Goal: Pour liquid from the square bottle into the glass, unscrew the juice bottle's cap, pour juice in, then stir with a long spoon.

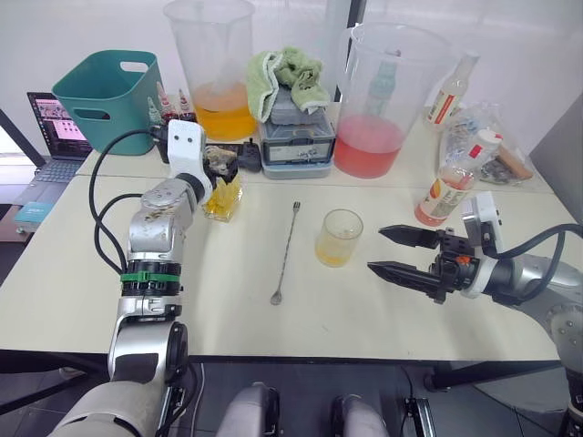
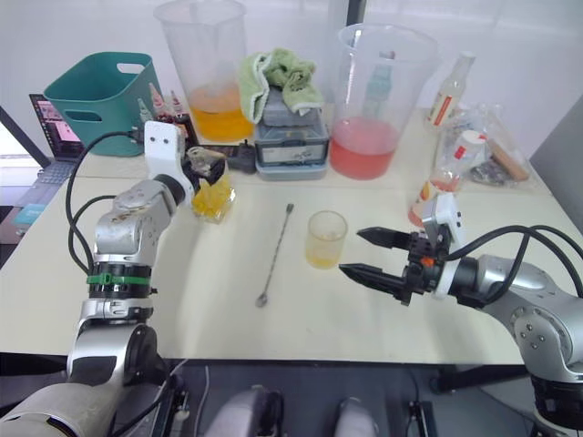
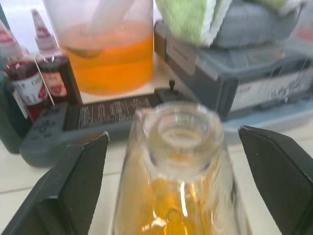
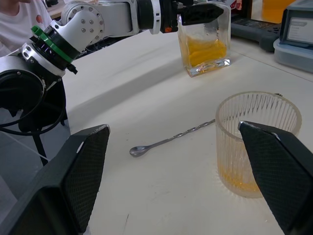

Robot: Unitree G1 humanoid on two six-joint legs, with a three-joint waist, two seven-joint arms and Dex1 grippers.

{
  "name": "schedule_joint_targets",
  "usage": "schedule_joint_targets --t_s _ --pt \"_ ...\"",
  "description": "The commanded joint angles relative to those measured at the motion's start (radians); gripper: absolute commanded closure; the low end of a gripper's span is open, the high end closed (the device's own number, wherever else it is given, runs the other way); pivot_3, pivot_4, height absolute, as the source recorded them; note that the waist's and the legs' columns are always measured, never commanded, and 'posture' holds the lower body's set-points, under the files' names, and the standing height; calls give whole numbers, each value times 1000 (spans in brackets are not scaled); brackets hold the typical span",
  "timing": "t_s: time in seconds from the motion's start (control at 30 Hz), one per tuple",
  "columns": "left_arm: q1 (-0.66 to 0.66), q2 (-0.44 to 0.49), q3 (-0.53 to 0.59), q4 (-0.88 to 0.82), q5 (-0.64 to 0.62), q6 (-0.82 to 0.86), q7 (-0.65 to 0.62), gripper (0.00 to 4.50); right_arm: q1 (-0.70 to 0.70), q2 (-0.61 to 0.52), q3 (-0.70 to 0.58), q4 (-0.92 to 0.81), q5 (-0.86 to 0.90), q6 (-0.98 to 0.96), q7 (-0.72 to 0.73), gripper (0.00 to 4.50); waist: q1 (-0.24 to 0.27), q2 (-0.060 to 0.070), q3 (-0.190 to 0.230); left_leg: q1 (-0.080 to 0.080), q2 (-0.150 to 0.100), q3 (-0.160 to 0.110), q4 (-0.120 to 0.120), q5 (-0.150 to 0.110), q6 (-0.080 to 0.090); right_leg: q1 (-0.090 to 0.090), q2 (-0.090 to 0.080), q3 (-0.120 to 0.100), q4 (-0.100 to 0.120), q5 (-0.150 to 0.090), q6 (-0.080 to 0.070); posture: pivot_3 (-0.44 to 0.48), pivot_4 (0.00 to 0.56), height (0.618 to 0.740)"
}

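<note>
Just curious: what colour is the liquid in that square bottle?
Amber-yellow; the square bottle shows it best in the right wrist view.

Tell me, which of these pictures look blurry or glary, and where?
Left wrist view: the square bottle sits so near the lens that its neck looks soft, and a bright streak glints on its liquid. Right wrist view: the glass and long spoon look crisp. Head views: the white backdrop is washed out behind the tall pitchers.

spoon (image 1: 286, 252) left of glass (image 1: 339, 238)
</note>
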Motion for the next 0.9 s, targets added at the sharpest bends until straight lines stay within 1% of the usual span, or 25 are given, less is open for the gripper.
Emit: schedule_joint_targets --t_s 0.03,0.23,0.3,0.4,0.47,0.57,0.63,0.7,0.77,0.83,0.9 --pt "-47 17 28 -86 -35 -33 2 37 -9 -16 -23 -6 0 -6 13 0 0 0 0 0 0 0 0 0 0 0 0 0 0 0 0 0 150 739" --pt "-88 53 43 -177 -94 -37 -49 37 -19 -19 -24 0 0 -5 20 0 1 0 0 0 0 0 0 0 0 0 0 0 0 0 0 0 150 739" --pt "-98 83 46 -225 -179 43 -139 37 -30 -19 -23 5 2 -3 21 0 0 0 0 0 0 0 0 0 0 0 0 0 0 0 0 0 150 739" --pt "-76 162 50 -314 -287 147 -269 37 -43 -15 -24 11 11 2 17 0 -4 0 0 1 0 1 0 0 0 -1 0 1 1 0 0 0 150 739" --pt "-60 200 51 -345 -326 185 -311 37 -50 -15 -22 14 12 6 16 0 -6 0 0 1 1 0 -1 0 0 -1 1 2 0 0 0 0 150 739" --pt "30 288 36 -461 -402 242 -427 37 -55 -19 -22 22 15 13 20 0 -8 0 0 3 1 2 -2 0 -1 0 2 4 0 0 0 0 150 739" --pt "123 353 4 -534 -389 212 -490 37 -53 -22 -24 27 15 15 26 0 -12 0 0 7 0 3 -4 0 -1 2 2 8 0 0 0 0 150 739" --pt "207 394 -5 -580 -395 202 -533 37 -48 -24 -27 30 14 16 33 0 -11 0 0 11 0 5 -7 0 -1 3 2 10 -2 0 0 0 150 739" --pt "272 411 5 -607 -405 192 -552 37 -37 -28 -33 33 11 14 40 0 -11 0 0 11 1 5 -7 0 -2 3 4 14 -3 0 -1 0 150 739" --pt "342 402 15 -634 -367 150 -513 37 -9 -38 -42 31 -3 6 48 0 -9 0 0 11 1 4 -8 1 -2 2 5 17 -3 0 -1 0 150 739" --pt "394 401 18 -627 -360 101 -533 37 32 -46 -47 23 -48 -20 41 0 -5 0 0 11 1 4 -8 0 -4 1 5 18 -4 0 -1 0 150 739"
